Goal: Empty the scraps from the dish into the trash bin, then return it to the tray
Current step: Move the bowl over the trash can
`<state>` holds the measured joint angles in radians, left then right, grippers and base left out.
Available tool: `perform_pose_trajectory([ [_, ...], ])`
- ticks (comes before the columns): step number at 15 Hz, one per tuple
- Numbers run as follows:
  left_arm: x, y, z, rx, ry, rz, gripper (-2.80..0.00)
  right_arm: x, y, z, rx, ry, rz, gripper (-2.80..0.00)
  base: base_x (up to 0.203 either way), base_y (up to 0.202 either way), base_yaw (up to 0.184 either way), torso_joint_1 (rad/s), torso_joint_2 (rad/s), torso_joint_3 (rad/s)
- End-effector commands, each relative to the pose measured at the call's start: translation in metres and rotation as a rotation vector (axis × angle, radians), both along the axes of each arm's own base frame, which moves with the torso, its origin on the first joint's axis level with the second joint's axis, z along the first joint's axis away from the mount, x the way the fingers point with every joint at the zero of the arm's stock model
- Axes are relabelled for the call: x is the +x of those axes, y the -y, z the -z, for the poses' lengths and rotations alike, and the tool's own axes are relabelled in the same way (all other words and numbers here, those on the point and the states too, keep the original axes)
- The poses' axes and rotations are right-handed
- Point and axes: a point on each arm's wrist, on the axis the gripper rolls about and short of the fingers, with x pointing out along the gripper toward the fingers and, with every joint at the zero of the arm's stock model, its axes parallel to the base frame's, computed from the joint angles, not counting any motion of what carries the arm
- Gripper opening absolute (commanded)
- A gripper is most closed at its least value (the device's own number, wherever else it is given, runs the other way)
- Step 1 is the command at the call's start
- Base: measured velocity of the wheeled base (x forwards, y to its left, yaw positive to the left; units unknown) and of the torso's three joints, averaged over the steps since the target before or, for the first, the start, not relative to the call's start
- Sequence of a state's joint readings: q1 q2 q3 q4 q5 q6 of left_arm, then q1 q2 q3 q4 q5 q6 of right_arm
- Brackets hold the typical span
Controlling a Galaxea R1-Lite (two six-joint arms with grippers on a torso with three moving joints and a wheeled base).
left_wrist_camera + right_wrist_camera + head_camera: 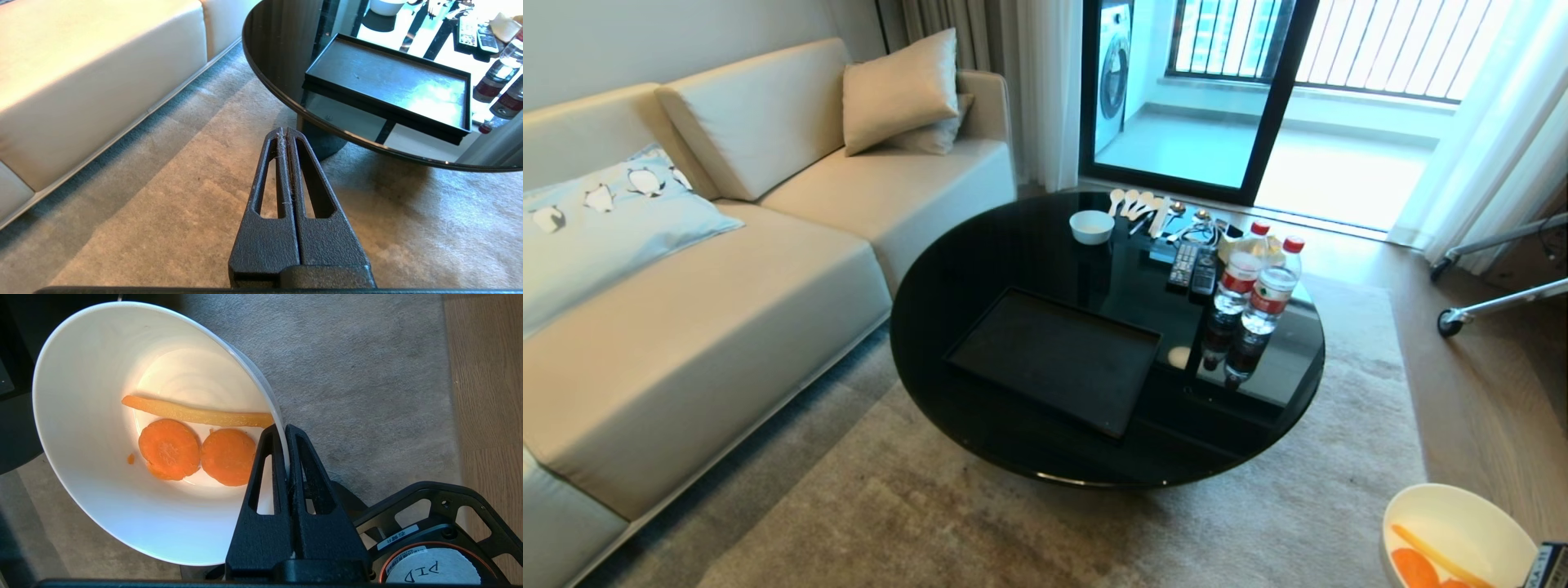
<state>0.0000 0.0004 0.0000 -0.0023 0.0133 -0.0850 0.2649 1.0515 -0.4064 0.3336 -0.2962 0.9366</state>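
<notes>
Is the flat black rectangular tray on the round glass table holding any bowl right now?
No, the flat black rectangular tray is bare; the small white bowl sits apart on the round black glass table.

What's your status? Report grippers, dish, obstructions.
Right gripper shut on dish rim, scraps still inside. Left gripper shut, empty, over carpet. Tray bare. Trash bin not in view.

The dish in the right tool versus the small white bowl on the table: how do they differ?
The dish is clamped by its rim in the right tool above the carpet; the small bowl sits untouched on the black table. The dish holds orange scraps; no contents are visible in the small bowl. Both are plain white and round.
</notes>
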Motion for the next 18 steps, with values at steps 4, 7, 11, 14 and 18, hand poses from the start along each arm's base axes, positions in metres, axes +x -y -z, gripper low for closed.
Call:
perform_pose_trajectory([
  [4, 0.0, 0.0, -0.0001, -0.001, 0.001, -0.001, -2.8, 0.0004, -0.0004, 0.0001, 0.0, -0.004, 0.0, -2.8, 0.0, 0.0, 0.0, 0.0, 0.0, 0.0],
  [7, 0.0, 0.0, -0.0001, -0.001, 0.001, -0.001, -2.8, 0.0004, -0.0004, -0.001, 0.003, 0.007, 0.0, -2.8, 0.0, 0.0, 0.0, 0.0, 0.0, 0.0],
  [11, 0.0, 0.0, -0.0001, -0.001, 0.001, -0.001, -2.8, -0.0015, 0.0001, -0.0024, 0.007, 0.021, 0.0, -2.8, 0.0, 0.0, 0.0, 0.0, 0.0, 0.0],
  [14, 0.0, 0.0, 0.0, -0.001, 0.001, -0.001, -2.8, -0.0041, 0.0008, -0.0018, 0.008, 0.022, 0.001, -2.8, 0.0, 0.0, 0.0, 0.0, 0.0, 0.0],
  [18, 0.0, 0.0, -0.0001, -0.001, 0.001, -0.001, -2.8, -0.0039, 0.0008, -0.002, 0.007, 0.028, 0.001, -2.8, 0.0, 0.0, 0.0, 0.0, 0.0, 0.0],
])
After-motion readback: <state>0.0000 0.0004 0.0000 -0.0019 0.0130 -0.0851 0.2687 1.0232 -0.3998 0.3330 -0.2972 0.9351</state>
